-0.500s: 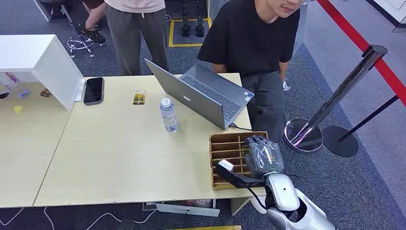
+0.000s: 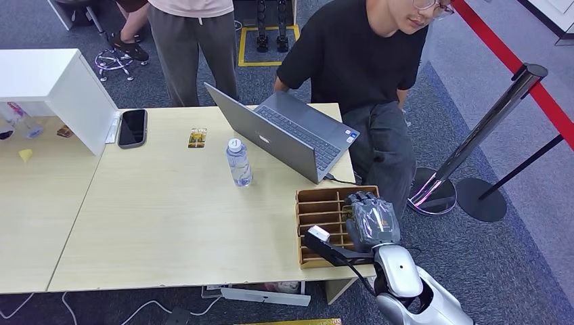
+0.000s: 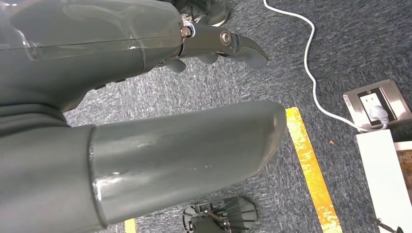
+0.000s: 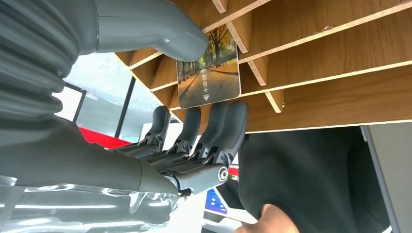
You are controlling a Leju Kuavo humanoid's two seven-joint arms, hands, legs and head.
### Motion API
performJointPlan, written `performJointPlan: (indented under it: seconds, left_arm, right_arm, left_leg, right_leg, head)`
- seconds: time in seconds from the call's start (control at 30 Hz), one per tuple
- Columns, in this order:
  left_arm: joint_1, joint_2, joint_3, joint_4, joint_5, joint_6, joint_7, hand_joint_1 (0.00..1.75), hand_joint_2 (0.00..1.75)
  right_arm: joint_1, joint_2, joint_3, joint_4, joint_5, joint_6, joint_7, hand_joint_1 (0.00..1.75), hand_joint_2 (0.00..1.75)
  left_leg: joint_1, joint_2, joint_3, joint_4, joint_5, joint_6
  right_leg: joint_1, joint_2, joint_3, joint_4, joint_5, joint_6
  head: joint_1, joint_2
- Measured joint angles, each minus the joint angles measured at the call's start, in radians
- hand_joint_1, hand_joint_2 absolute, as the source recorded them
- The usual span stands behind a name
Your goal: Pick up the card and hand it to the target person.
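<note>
The right hand is reaching into the wooden slotted rack at the near right corner of the table, its thick thumb lying against one face of the card and its dark fingers curved up toward the card's free edge; they seem to touch that edge, though from this angle I cannot be sure the pinch has closed, so the hand is best called about to grip rather than gripping. The card stands in one slot of the rack, partly sticking out between the thin dividers. It looks light, thin and fairly stiff, with a glossy face that is likely to slip, so the sound hold is probably a pinch on the two flat faces of the exposed end, thumb on one side and fingers on the other, then a straight pull along the slot so it does not bend or catch on a divider. It is printed with an autumn avenue of trees, a few characters and a small mark, and has rounded corners. The left hand hangs over the grey carpet, holding nothing, fingers loosely apart. Beyond the rack stands a person in a black shirt, next to an open laptop
</note>
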Motion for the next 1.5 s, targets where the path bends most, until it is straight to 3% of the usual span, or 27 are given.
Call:
performJointPlan:
  seconds: [0.1, 0.63, 0.9, 1.13, 1.5]
  left_arm:
    - [0.000, 0.000, 0.000, 0.000, 0.002, 0.000, 0.000, 0.00, 0.00]
    - [-0.001, 0.000, 0.000, 0.000, 0.006, 0.000, -0.001, 0.00, 0.00]
    - [-0.001, 0.000, 0.000, 0.000, 0.006, 0.000, -0.001, 0.00, 0.00]
    - [-0.001, 0.000, 0.000, 0.000, 0.007, 0.002, -0.003, 0.00, 0.00]
    - [0.002, 0.003, 0.000, 0.000, 0.022, 0.006, -0.014, 0.00, 0.00]
  right_arm:
    - [-0.001, 0.000, 0.000, 0.000, -0.001, 0.004, 0.003, 1.42, 1.75]
    - [-0.006, 0.001, 0.000, -0.004, 0.005, 0.015, 0.011, 1.45, 1.75]
    - [-0.006, 0.002, 0.000, -0.006, 0.005, 0.016, 0.014, 1.74, 1.75]
    - [-0.009, -0.001, -0.001, -0.035, 0.015, 0.048, 0.023, 1.68, 1.75]
    - [-0.057, -0.048, -0.009, -0.191, 0.037, 0.190, 0.071, 1.55, 1.75]
  left_leg:
    - [0.000, 0.000, 0.000, 0.000, 0.000, 0.000]
    - [0.000, 0.000, 0.000, 0.000, 0.000, 0.000]
    - [0.000, 0.000, 0.000, 0.000, 0.000, 0.000]
    - [0.000, 0.000, 0.000, 0.000, 0.000, 0.000]
    - [0.000, 0.000, 0.000, 0.000, 0.000, 0.000]
  right_leg:
    - [0.000, 0.000, 0.000, 0.000, 0.000, 0.000]
    - [0.000, 0.000, 0.000, 0.000, 0.000, 0.000]
    - [0.000, 0.000, 0.000, 0.000, 0.000, 0.000]
    - [0.000, 0.000, 0.000, 0.000, 0.000, 0.000]
    - [0.000, 0.000, 0.000, 0.000, 0.000, 0.000]
  head:
    - [0.000, 0.000]
    - [0.000, 0.000]
    - [0.000, 0.000]
    - [0.000, 0.000]
    - [0.000, 0.000]
